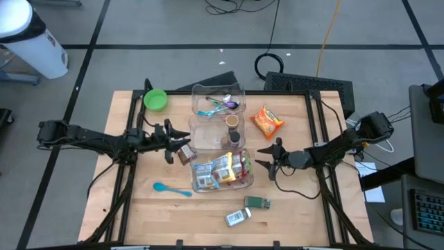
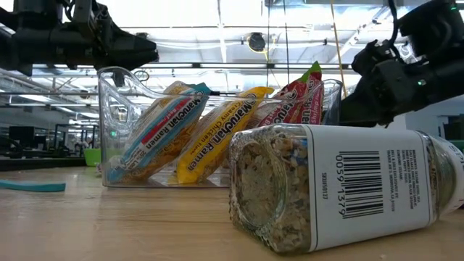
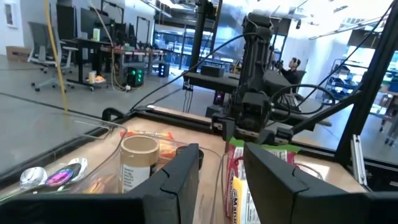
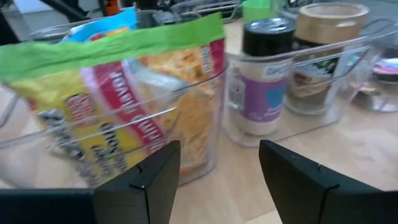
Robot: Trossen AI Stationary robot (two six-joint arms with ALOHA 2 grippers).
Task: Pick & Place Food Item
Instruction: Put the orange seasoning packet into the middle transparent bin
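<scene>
Three clear bins stand in a row at the table's middle. The near bin [image 1: 201, 182] holds several ramen packets [image 2: 217, 134], which lean against its walls. The middle bin [image 1: 205, 135] holds two jars [image 4: 267, 71]. An orange food packet [image 1: 266, 120] lies flat on the table right of the bins. My left gripper [image 1: 184, 140] hovers open at the middle bin's left side, level, nothing between its fingers [image 3: 180, 180]. A small brown item [image 1: 184, 155] lies on the table just below it. My right gripper [image 1: 268, 157] stands open right of the near bin, facing a green-topped packet [image 4: 118, 93].
The far bin [image 1: 218, 97] holds spoons. A green bowl [image 1: 155, 100] sits at the far left, and a blue spoon [image 1: 171, 188] lies near the front left. Two jars [image 1: 257, 202] [image 1: 238, 217] lie near the front edge; one [image 2: 341, 188] fills the low view's foreground.
</scene>
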